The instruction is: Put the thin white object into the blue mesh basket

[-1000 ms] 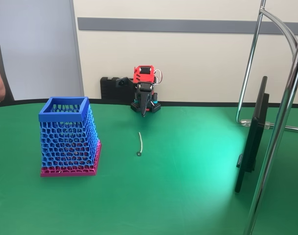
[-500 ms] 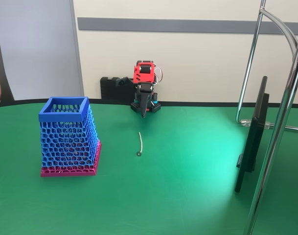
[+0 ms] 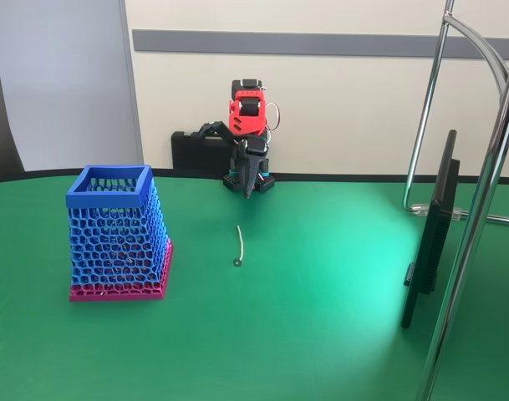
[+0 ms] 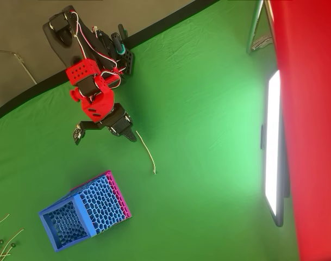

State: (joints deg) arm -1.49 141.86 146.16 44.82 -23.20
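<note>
Gripper [image 4: 105, 133] closed and empty near the arm base, white strip [image 3: 239, 245] flat on the green table [image 3: 321, 317] right of the basket [image 3: 112, 234]; looks light, thin, flexible, so pinch mid-length.

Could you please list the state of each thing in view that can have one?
thin white object: lying flat on the green table, free, apart from the basket.
blue mesh basket: upright, open top, nothing seen inside.
tool: closed, above the table near the strip's far end, holding nothing.
</note>
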